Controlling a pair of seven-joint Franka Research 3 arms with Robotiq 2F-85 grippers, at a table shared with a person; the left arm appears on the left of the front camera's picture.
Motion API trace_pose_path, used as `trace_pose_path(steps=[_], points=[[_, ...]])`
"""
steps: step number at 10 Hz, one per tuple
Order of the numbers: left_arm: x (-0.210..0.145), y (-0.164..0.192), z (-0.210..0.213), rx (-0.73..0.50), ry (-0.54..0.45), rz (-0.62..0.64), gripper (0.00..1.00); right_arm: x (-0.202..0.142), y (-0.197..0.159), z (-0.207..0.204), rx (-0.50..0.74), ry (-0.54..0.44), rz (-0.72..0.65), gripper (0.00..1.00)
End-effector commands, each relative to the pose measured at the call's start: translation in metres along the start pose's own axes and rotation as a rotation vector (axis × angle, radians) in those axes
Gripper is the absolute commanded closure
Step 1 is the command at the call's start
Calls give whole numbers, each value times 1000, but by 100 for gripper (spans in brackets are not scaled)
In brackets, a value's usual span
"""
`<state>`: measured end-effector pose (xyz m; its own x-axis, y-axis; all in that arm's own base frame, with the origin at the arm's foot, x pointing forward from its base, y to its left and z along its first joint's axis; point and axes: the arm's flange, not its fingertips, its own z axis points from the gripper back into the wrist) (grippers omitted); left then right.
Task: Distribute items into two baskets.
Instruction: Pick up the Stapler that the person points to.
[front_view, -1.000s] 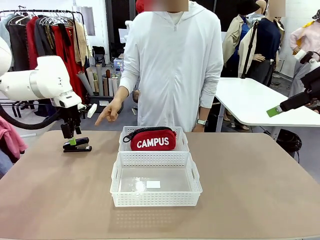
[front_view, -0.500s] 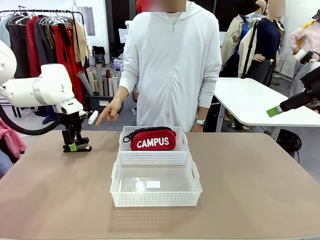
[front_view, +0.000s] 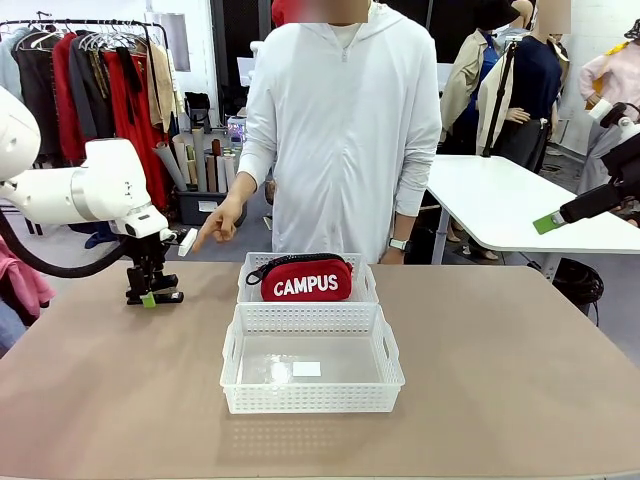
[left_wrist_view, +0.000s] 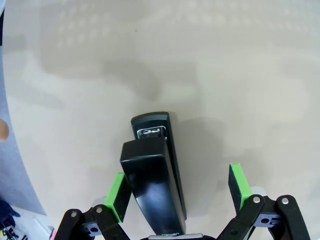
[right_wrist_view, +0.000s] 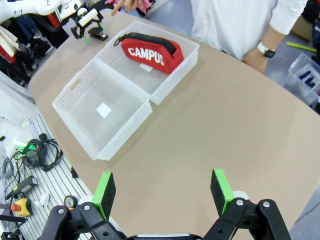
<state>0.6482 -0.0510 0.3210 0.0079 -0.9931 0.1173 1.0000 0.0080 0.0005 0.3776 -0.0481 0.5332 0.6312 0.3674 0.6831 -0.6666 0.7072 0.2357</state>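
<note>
The black stapler (front_view: 165, 297) lies on the table left of the baskets. My left gripper (front_view: 149, 292) is lowered over it, open. In the left wrist view the stapler (left_wrist_view: 152, 170) sits between the green pads (left_wrist_view: 118, 196), close to the left one, with a gap to the right one. The red CAMPUS pouch (front_view: 305, 280) rests in the far basket (front_view: 360, 292). The near basket (front_view: 312, 400) holds only a small white label. My right gripper (right_wrist_view: 162, 192) hovers open and high over the table's right side, holding nothing.
A person in a white top stands at the far edge, one hand (front_view: 215, 225) pointing down toward the stapler. The two baskets touch each other mid-table. Bare tabletop (front_view: 500, 370) stretches to the right and in front.
My left gripper has come down around the stapler and its wrist has dropped lower. The right arm, the baskets and the pouch have stayed put.
</note>
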Motion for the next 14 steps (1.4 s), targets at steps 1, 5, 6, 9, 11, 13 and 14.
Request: trace_pose_path(steps=[1, 5, 6, 9, 11, 13, 14], points=[[-3, -1, -5, 28, 18, 9, 0, 0, 0, 1, 0, -2, -2, 0], [-6, 1, -11, 46, 31, 2, 12, 0, 0, 1, 0, -2, -2, 0], [-6, 1, -12, 48, 32, 1, 24, 0, 0, 1, 0, -2, -2, 0], [-6, -1, -11, 35, 49, 15, 72, 0, 0, 1, 0, -2, -2, 0], [-6, 5, -11, 33, 22, -11, 88, 0, 0, 1, 0, -2, -2, 0], [-6, 6, -9, 58, 30, -15, 98, 0, 0, 1, 0, -2, -2, 0], [-6, 4, -9, 26, 25, 2, 100, 0, 0, 1, 0, -2, -2, 0]])
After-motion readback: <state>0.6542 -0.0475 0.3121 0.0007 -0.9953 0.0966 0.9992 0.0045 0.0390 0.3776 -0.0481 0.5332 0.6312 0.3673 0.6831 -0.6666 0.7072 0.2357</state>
